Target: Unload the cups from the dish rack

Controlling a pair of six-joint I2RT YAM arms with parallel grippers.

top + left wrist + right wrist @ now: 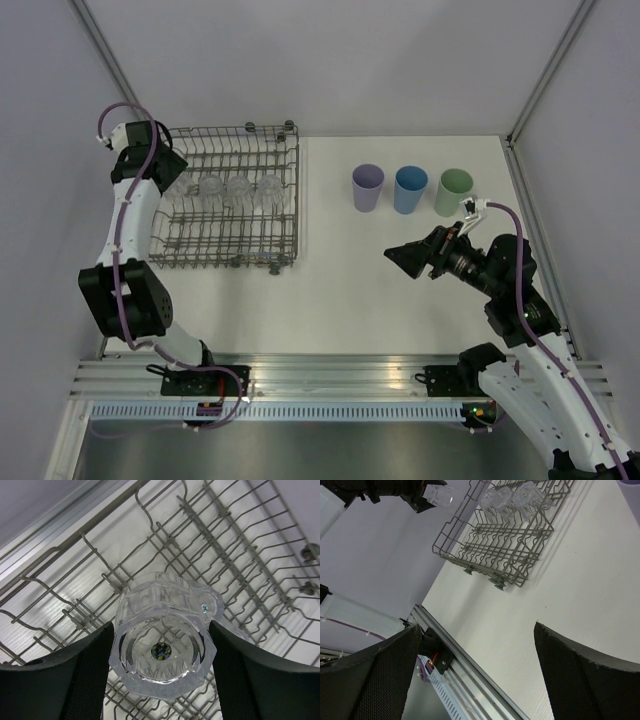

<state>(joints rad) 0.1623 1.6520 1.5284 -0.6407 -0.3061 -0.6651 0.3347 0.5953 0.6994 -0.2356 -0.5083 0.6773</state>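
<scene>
White surface (pixel 380 300) carries the wire dish rack (pixel 225 242) at 10 o'clock. The top view hides what the left wrist view shows: left pincer (pixel 161 630) grasping a faceted clear cup (pixel 162 652). Right pincer (pixel 477 630) is released.

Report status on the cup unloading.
Left gripper shut on a clear cup over the dish rack. Right gripper open, empty. Three clear cups racked. Nothing blocking.

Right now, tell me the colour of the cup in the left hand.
Clear, colourless cup; the left wrist view shows it best.

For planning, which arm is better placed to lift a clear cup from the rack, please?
Left: the left gripper holds a clear cup over the rack; the right gripper is open, far off.
</scene>
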